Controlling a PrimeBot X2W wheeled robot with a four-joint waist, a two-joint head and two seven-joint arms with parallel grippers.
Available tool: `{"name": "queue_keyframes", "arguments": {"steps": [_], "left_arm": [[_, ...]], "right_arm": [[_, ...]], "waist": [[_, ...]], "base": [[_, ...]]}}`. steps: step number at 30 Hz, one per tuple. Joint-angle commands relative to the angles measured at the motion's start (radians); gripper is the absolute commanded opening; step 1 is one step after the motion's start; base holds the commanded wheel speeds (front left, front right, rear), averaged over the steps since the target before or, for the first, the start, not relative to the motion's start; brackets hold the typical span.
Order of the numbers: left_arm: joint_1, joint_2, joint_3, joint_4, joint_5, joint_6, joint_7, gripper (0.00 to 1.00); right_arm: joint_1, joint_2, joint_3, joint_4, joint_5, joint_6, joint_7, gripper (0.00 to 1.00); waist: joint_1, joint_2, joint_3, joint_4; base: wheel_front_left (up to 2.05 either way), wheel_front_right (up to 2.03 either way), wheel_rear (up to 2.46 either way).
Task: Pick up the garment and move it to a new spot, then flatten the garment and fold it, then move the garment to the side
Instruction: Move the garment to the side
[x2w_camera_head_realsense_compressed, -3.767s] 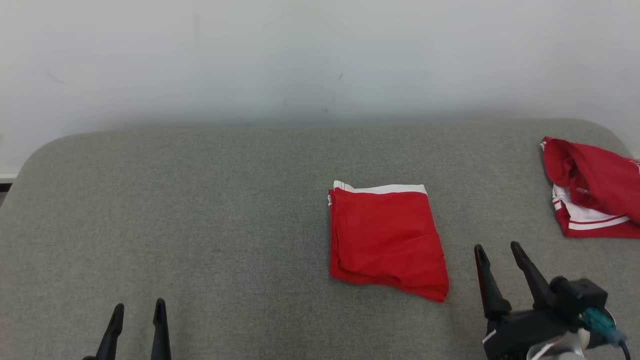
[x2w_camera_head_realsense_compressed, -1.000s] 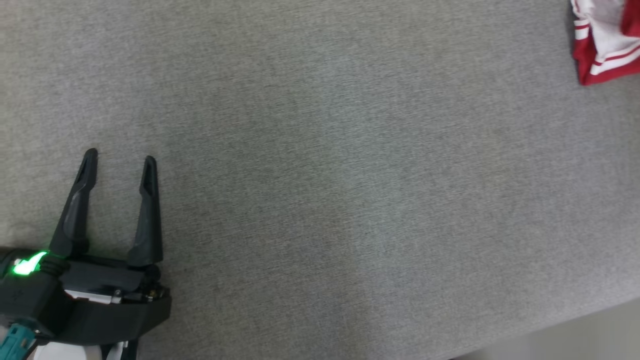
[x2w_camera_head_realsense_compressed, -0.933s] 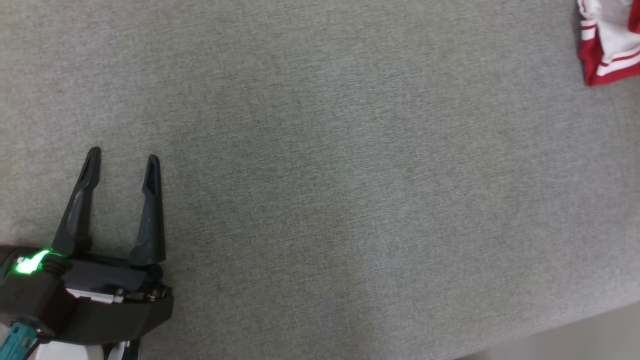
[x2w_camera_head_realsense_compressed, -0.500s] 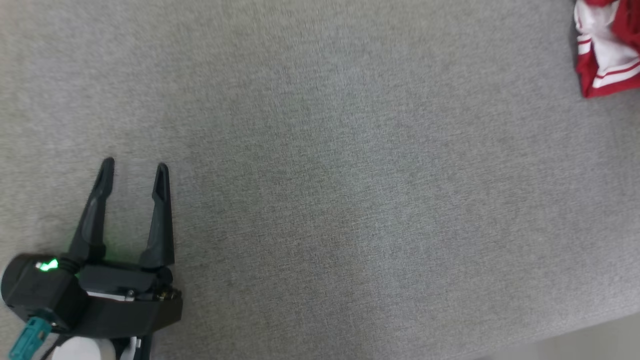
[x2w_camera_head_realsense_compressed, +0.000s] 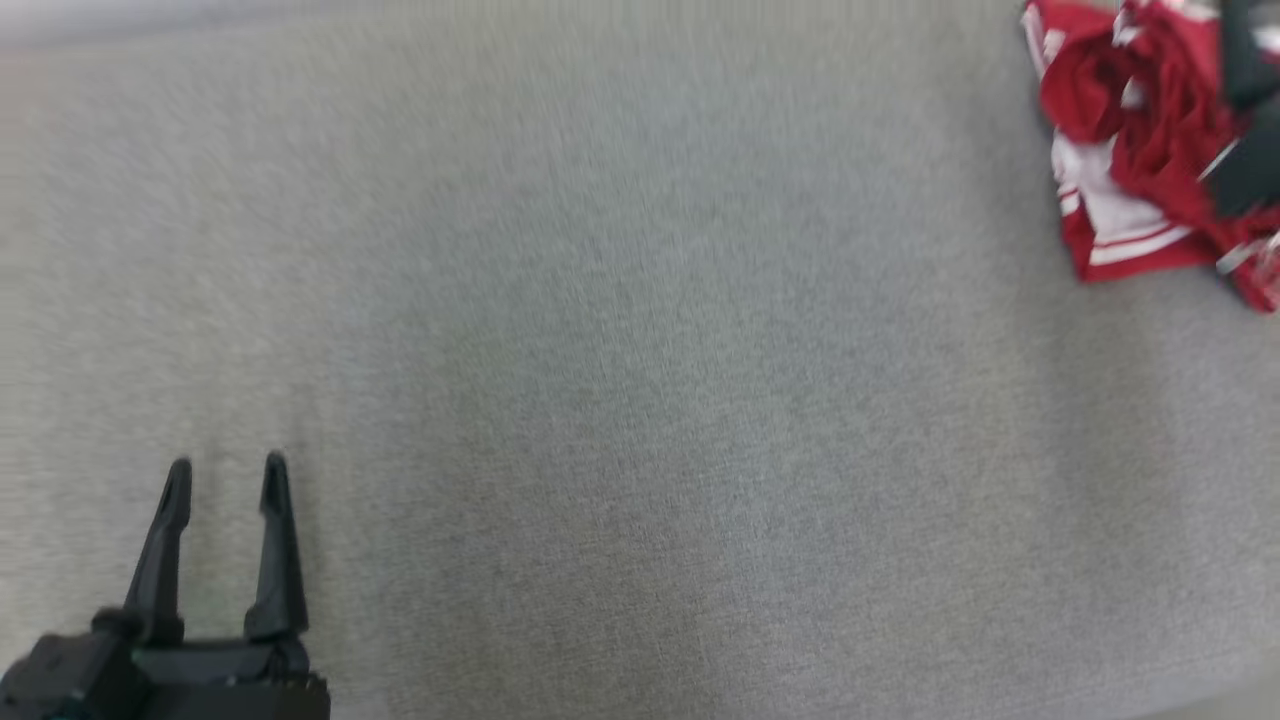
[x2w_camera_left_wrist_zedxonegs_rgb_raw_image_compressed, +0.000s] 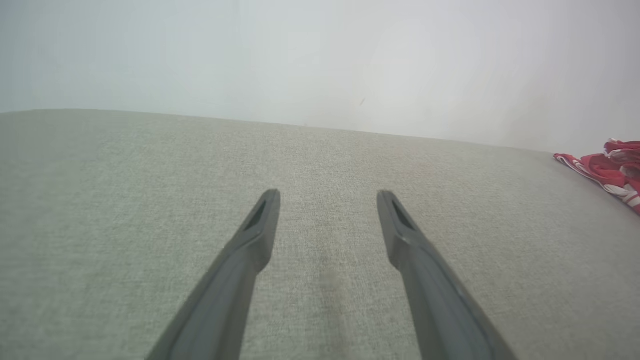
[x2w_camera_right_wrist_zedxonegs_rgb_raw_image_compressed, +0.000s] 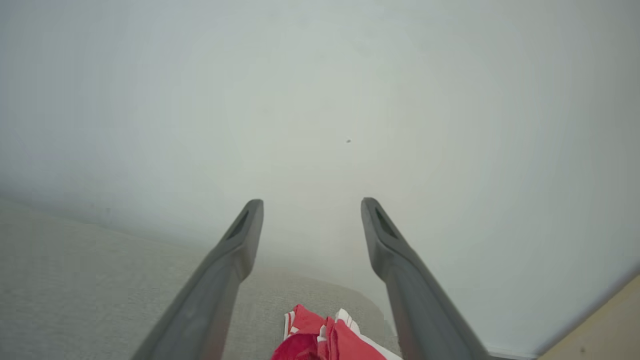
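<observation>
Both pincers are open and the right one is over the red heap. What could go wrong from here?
1. The heap is crumpled, red and white folds mixed; the right pincer, open above it, may catch several layers at once.
2. It lies near the table's rounded end; a push could slide it off.
3. The left pincer is far from it, so it can't quickly help.
</observation>
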Motion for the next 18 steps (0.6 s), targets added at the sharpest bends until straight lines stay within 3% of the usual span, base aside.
{"name": "queue_keyframes", "arguments": {"steps": [1, 10, 18], "left_arm": [[0.026, -0.004, 0.011, 0.004, 0.001, 0.001, 0.001, 1.00], [0.091, -0.022, 0.052, 0.041, -0.008, 0.001, 0.001, 1.00], [0.090, -0.033, 0.045, 0.091, -0.003, -0.006, 0.001, 1.00]], "right_arm": [[0.062, 0.018, -0.020, -0.036, 0.007, -0.003, -0.003, 1.00], [0.539, 0.195, -0.234, -0.349, -0.039, -0.003, -0.004, 1.00], [0.830, 0.335, -0.337, -0.490, -0.059, -0.003, -0.004, 1.00]], "waist": [[0.0000, -0.0001, -0.121, 0.032], [0.0000, -0.0001, -0.241, 0.091], [0.0000, -0.0001, -0.290, 0.132]], "base": [[0.00, 0.00, 0.00], [0.00, 0.00, 0.00], [0.00, 0.00, 0.00]]}}
